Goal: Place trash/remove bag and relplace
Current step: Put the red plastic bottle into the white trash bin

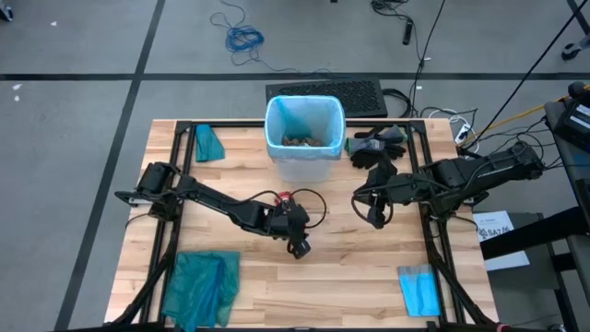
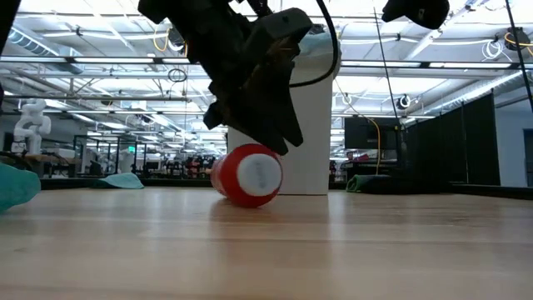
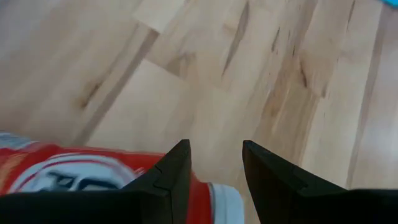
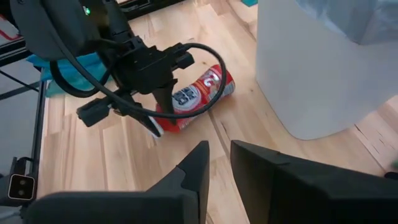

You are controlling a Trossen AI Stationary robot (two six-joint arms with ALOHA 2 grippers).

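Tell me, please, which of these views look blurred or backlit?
Left wrist view: the table and red-and-white bottle are soft with blur. Low view: bright ceiling lights behind leave the left tool nearly a silhouette. High view and right wrist view: evenly lit, the bin fairly sharp.

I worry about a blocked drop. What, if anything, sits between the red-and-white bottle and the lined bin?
Nothing visible does. The red-and-white bottle lies on its side on bare wood beside the white bin, under the left end effector. The right end effector hangs off to the side.
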